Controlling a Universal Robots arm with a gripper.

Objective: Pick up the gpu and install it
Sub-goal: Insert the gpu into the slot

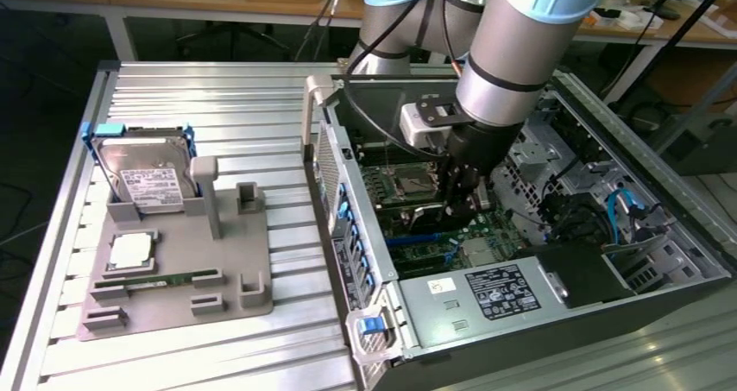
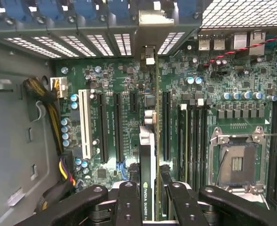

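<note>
The gpu (image 2: pixel 148 155) is a thin dark card seen edge-on, with a white NVIDIA label on its edge. My gripper (image 2: pixel 151 197) is shut on it, one black finger (image 2: pixel 128 202) on each side. The card runs over the green motherboard (image 2: pixel 115 84) between two long black expansion slots (image 2: pixel 117 127), and its silvery bracket end (image 2: pixel 149 54) reaches the case's rear slot openings. Whether it sits in a slot I cannot tell. In the exterior view the gripper (image 1: pixel 461 197) is lowered inside the open computer case (image 1: pixel 345 201), just above the motherboard.
An empty CPU socket (image 2: pixel 236 162) and memory slots (image 2: pixel 195 141) lie beside the card. A cable bundle (image 2: pixel 44 108) hangs by the case wall. Outside the case, a grey fixture (image 1: pixel 173 305) holds a hard drive (image 1: pixel 155 179), a processor (image 1: pixel 130 251) and a memory stick (image 1: pixel 155 280).
</note>
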